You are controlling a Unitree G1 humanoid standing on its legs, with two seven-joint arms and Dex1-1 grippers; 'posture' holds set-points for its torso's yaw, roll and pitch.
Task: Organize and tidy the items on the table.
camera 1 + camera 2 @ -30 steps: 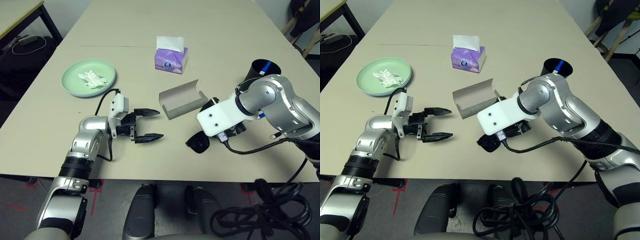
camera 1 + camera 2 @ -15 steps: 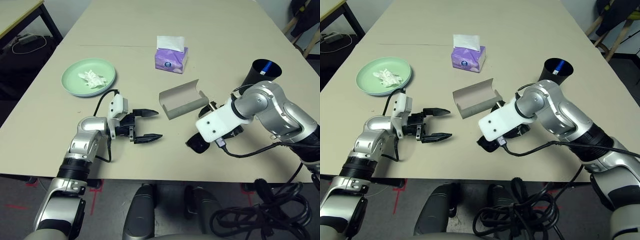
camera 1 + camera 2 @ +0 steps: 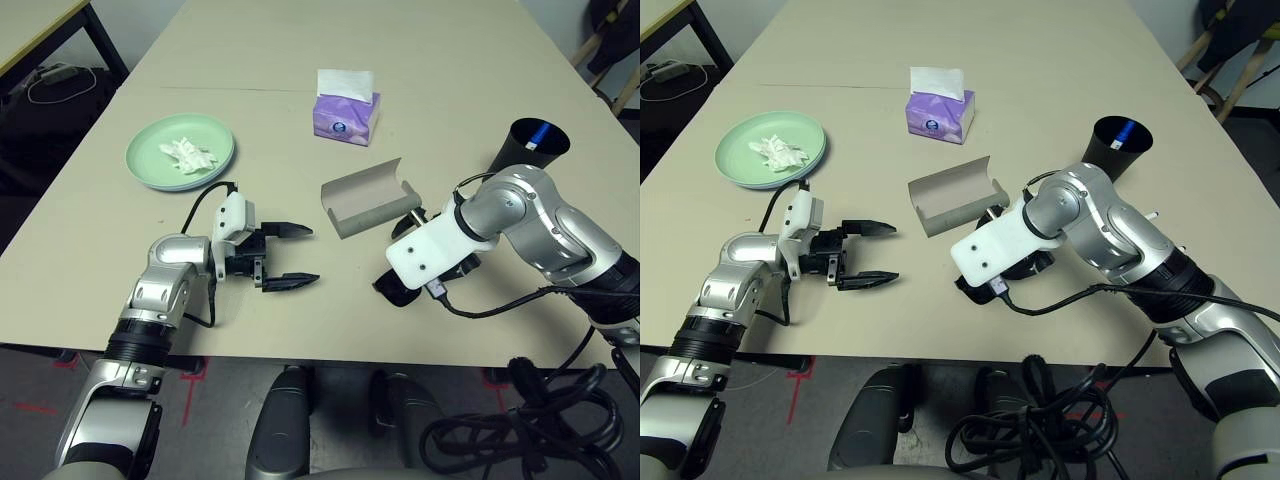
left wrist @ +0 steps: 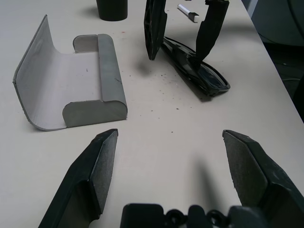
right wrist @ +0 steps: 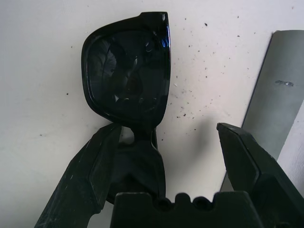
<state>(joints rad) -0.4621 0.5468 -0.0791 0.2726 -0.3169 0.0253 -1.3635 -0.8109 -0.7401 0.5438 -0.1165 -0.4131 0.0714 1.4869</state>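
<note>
Two hands stand spread wide over the worktop (image 3: 120,230), and neither holds anything; the right hand (image 4: 183,28) points steeply down over the black sunglasses (image 5: 128,71), which lie folded on the bare surface just beside the open grey glasses case (image 3: 368,197); in the right wrist view one black finger (image 5: 88,175) comes down against the frame near its bridge, while the other stands clear on the case side, so the spread looks wider than the frame needs; whether the finger truly presses the frame I cannot tell. The sunglasses are probably light, stiff and slick, with lenses that scratch or smear; the safer hold is likely across the bridge or the thick rim, not on a lens or a thin folded arm, and with gentle closing, since hard plastic could squirt out sideways. The left hand (image 3: 287,256) hovers level, apart from both, its fingers aimed towards the case, empty. Farther off sit the mint-green plate (image 3: 180,152) bearing the tissue wad (image 3: 187,155), and the black cup (image 3: 528,146).
</note>
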